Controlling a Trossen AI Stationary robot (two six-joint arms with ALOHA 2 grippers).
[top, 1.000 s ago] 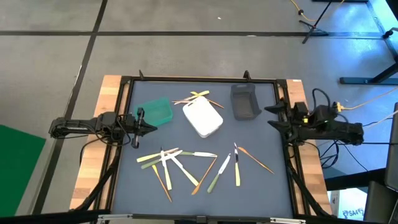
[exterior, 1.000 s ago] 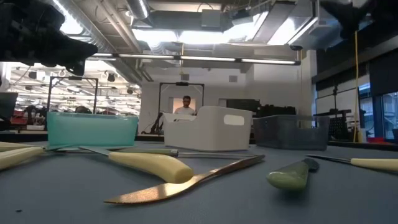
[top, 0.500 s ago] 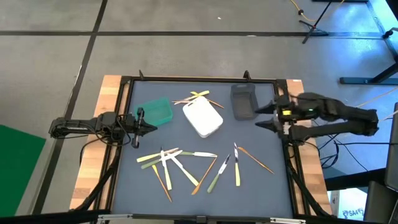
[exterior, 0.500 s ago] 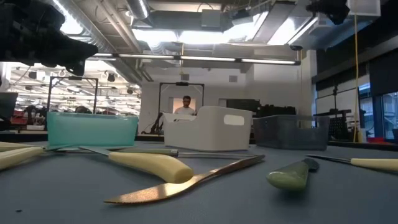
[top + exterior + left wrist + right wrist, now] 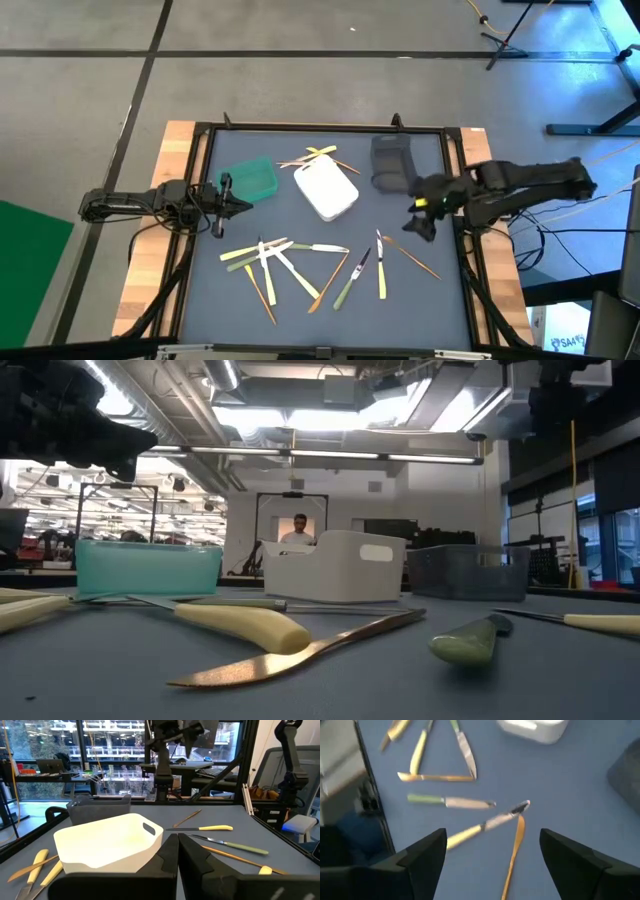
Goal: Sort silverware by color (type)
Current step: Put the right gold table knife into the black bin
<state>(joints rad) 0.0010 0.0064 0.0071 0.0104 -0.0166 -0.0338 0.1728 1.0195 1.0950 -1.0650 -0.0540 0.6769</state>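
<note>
- The right gripper (image 5: 418, 218) has swung out from the right edge of the table and now hangs right of centre in the overhead view, just below the grey bin (image 5: 393, 163).
- Its fingers are spread wide with nothing between them; in its own wrist view the two dark fingers (image 5: 422, 855) frame bare table and utensils.
- The left gripper (image 5: 228, 205) has not moved: it waits at the left edge of the table, beside the green bin (image 5: 250, 180), with its fingers (image 5: 167, 862) pressed shut and holding nothing.
- The silverware (image 5: 285, 265) lies loose in the lower half of the table: a crossed heap left of centre, and a smaller group at lower right.
- That smaller group sits just below the right gripper: a yellow-handled knife (image 5: 381, 270), a green-handled knife (image 5: 352, 282) and a thin orange piece (image 5: 412, 257).
- A few more pieces (image 5: 318, 156) lie at the top edge of the white bin (image 5: 326, 189), in the upper middle of the frame.
- Nothing visible has been sorted yet, I reckon; the arm's reach suggests a first pick from the lower-right group.
- From the wrist view, the yellow-handled knife (image 5: 465, 836) and the orange piece (image 5: 512, 857) touch at their tips, so taking one alone may nudge the other.
</note>
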